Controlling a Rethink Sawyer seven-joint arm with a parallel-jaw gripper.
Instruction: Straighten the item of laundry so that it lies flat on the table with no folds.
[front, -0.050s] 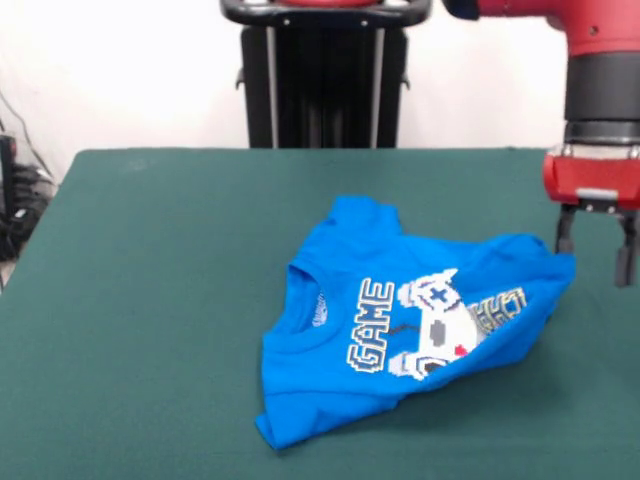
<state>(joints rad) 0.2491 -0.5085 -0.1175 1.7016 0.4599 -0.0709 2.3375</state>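
Nearest, the blue T-shirt (400, 330) lies crumpled on the green table (150, 300), right of centre, its "GAME" print showing and one side folded over. Further back, the gripper (596, 248) hangs open and empty by the shirt's right edge.

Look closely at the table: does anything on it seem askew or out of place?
Yes. The blue T-shirt lies crumpled and skewed on the green table; a fold hides part of its lettering beside "GAME". The tool hangs open beside it.
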